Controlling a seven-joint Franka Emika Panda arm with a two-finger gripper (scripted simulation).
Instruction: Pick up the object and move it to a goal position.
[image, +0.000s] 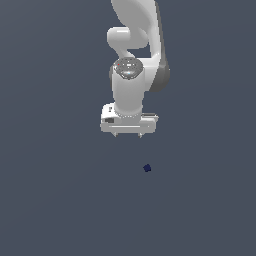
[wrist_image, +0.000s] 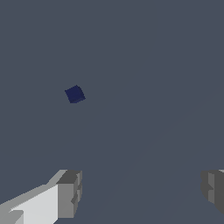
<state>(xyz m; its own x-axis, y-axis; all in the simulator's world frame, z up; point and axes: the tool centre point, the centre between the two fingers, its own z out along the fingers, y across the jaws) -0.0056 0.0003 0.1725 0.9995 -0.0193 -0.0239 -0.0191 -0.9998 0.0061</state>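
The object (image: 147, 168) is a tiny cube of dark navy blue, plain on every face that shows, with no label, pattern or marking. In the exterior view it is little more than a dark speck against the flat slate-grey surface (image: 55, 200), far smaller than the white arm above it. In the wrist view (wrist_image: 75, 94) it reads more clearly: a small block seen corner-on, turned at an angle to the picture's edges, its upper face a slightly lighter blue than the narrow side faces that catch less light. Its edges look crisp and straight.

The cube lies alone on the surface, apart from the robot. In the exterior view it sits below the hand (image: 128, 135) and a little toward the exterior view's right, with a clear stretch of grey between the two; nothing touches it.

The hand is released: its two grey fingers (wrist_image: 70, 192) stand wide apart in the wrist view, one at each side of the frame, with only bare surface between them and nothing gripped. The cube is not between the fingers; it lies ahead of them, closer to the line of one finger than to the other.

The white arm (image: 132, 75) rises out of the top of the exterior view, its wrist pointing downward at the surface.
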